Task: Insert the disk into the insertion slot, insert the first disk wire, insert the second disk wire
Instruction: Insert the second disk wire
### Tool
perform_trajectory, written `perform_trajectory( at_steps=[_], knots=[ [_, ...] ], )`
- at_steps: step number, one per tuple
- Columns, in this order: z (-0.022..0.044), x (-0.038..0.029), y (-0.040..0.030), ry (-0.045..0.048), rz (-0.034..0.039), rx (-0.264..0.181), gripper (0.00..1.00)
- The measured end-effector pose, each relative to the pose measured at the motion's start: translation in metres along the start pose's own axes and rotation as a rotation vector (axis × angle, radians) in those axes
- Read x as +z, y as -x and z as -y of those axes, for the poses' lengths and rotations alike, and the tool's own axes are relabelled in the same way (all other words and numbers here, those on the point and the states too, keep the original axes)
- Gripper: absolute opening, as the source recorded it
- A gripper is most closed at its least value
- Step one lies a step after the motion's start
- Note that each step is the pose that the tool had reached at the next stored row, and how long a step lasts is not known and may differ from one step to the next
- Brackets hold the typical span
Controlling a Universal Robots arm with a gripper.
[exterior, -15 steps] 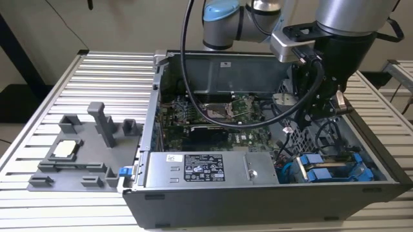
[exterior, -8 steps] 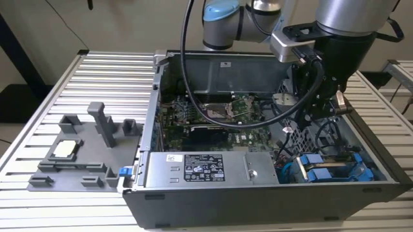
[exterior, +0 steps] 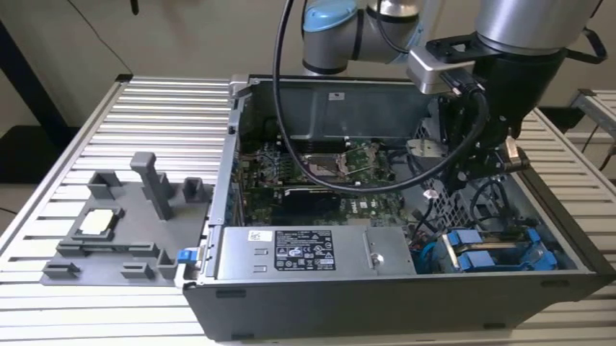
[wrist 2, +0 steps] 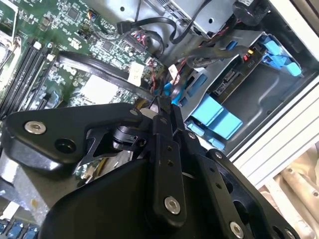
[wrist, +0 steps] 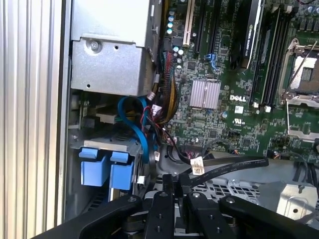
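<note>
The disk, framed by its blue carrier, lies in the insertion slot, the grey bay with a perforated wall at the case's front corner on the exterior view's right. Its blue tabs and blue frame appear in both wrist views. My gripper reaches down into the case just behind the bay. In the first wrist view my gripper has its fingers drawn together on the end of a black flat disk wire with a white tag. A blue wire curls beside the disk.
The green motherboard fills the case floor, and a grey power supply sits along the front wall. Wire bundles crowd the space beside the bay. A grey fixture holding small parts rests on the slatted table at the exterior view's left.
</note>
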State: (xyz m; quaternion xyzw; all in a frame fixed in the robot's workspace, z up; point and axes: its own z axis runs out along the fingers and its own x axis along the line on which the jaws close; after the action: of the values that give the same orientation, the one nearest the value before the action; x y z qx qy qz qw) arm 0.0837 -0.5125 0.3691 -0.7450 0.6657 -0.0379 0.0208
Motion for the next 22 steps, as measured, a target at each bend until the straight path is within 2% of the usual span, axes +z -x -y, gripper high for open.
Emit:
perform_trajectory(
  at_steps=[4,17,20,22],
  knots=[
    [0.0058,0.001,-0.011,0.0036,0.0005,0.0,0.16],
    [0.0227,0.004,-0.054,0.0168,0.0019,0.0,0.16],
    [0.0241,0.0044,-0.0607,0.022,0.0026,0.0,0.16],
    [0.0241,0.0044,-0.0609,0.022,0.0025,0.0,0.16]
  ],
)
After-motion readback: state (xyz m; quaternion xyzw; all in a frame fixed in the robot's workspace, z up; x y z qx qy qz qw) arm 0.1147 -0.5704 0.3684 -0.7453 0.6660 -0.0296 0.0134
